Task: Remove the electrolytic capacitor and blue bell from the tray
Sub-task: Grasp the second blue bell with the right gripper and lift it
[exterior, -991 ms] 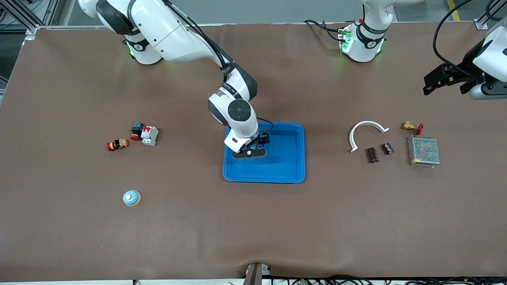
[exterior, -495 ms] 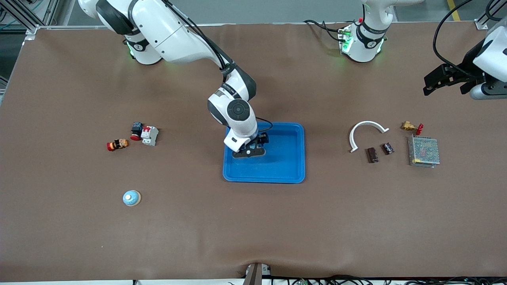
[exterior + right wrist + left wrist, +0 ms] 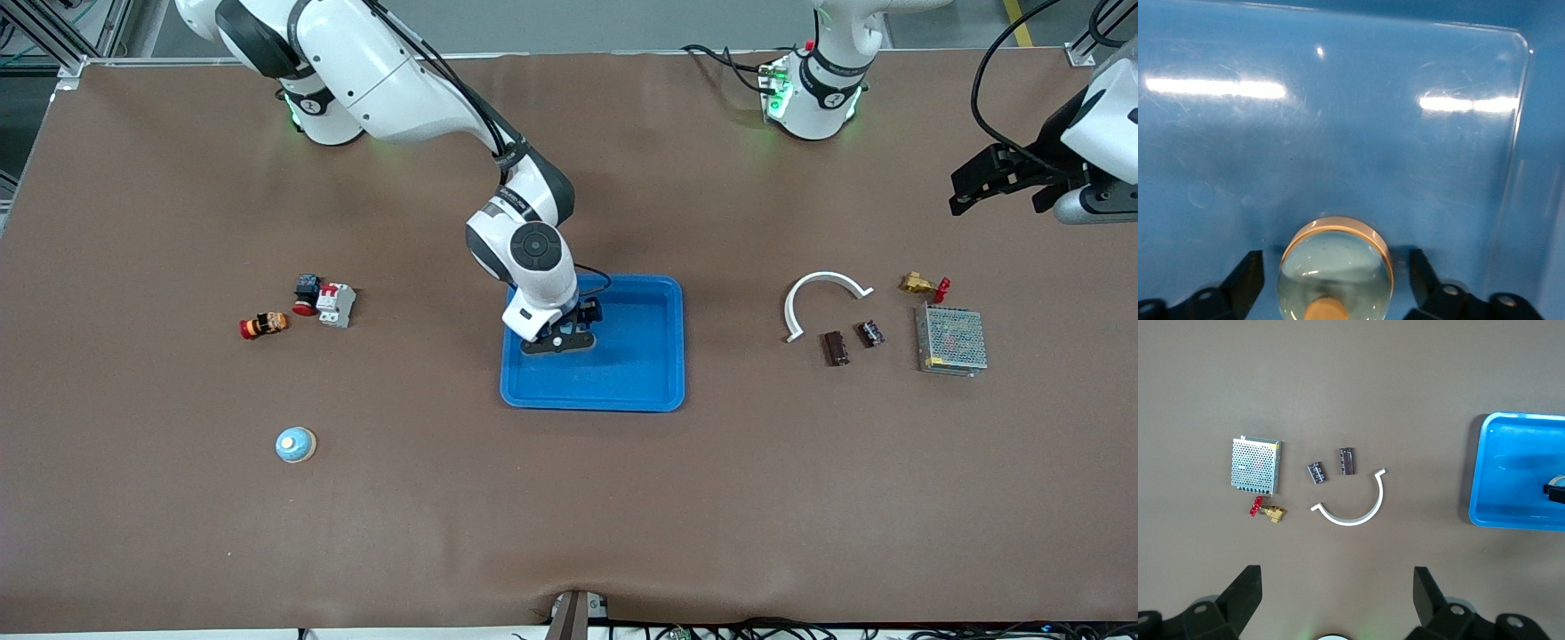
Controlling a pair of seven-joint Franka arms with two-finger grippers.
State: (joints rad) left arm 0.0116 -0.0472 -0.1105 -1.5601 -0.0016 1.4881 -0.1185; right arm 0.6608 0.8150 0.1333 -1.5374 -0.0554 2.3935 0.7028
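Observation:
A bell (image 3: 1338, 250) with a pale blue dome and tan rim sits on the floor of the blue tray (image 3: 653, 364). My right gripper (image 3: 560, 340) is low in the tray, open, with one finger on each side of the bell and apart from it (image 3: 1336, 277). A second blue bell (image 3: 295, 444) stands on the table toward the right arm's end. Two dark capacitors (image 3: 835, 347) (image 3: 870, 333) lie toward the left arm's end and show in the left wrist view (image 3: 1347, 461) (image 3: 1316, 472). My left gripper (image 3: 1000, 191) (image 3: 1337, 580) hangs open and empty above that end and waits.
A white arc (image 3: 822, 289), a brass valve with a red handle (image 3: 923, 285) and a metal mesh power supply (image 3: 951, 340) lie by the capacitors. A circuit breaker (image 3: 336, 304), a red button switch (image 3: 306, 293) and a small red-ended part (image 3: 263, 325) lie toward the right arm's end.
The right gripper has shifted very slightly over the tray. Nothing else has moved.

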